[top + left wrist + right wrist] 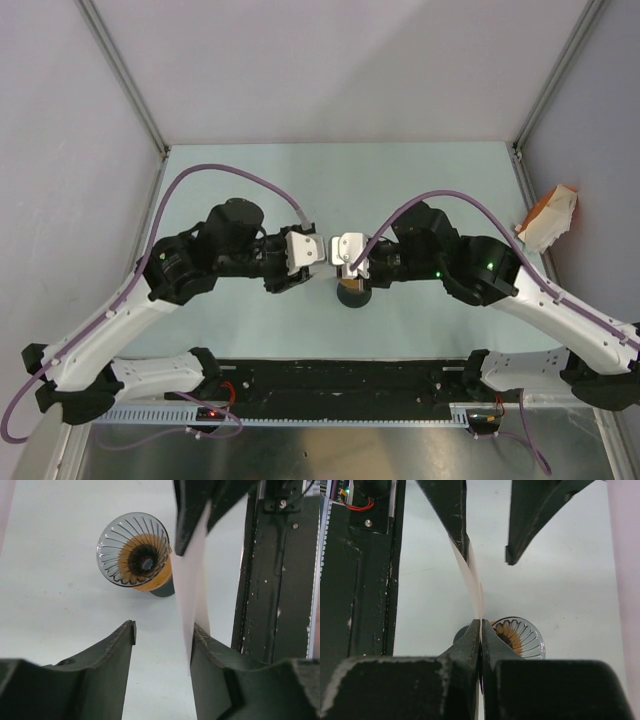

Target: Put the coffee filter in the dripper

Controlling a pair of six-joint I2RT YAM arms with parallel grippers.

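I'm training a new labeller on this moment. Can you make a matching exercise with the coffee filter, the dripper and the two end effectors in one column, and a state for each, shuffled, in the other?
Things:
1. coffee filter
2. dripper
3. left end effector
4. right end effector

States:
A. shut on the white sheet
B. standing mouth up, nothing in it
C. fingers apart
D. held up in the air, seen edge-on

Pairs: 1-D; 2-B; 3-C; 4-A
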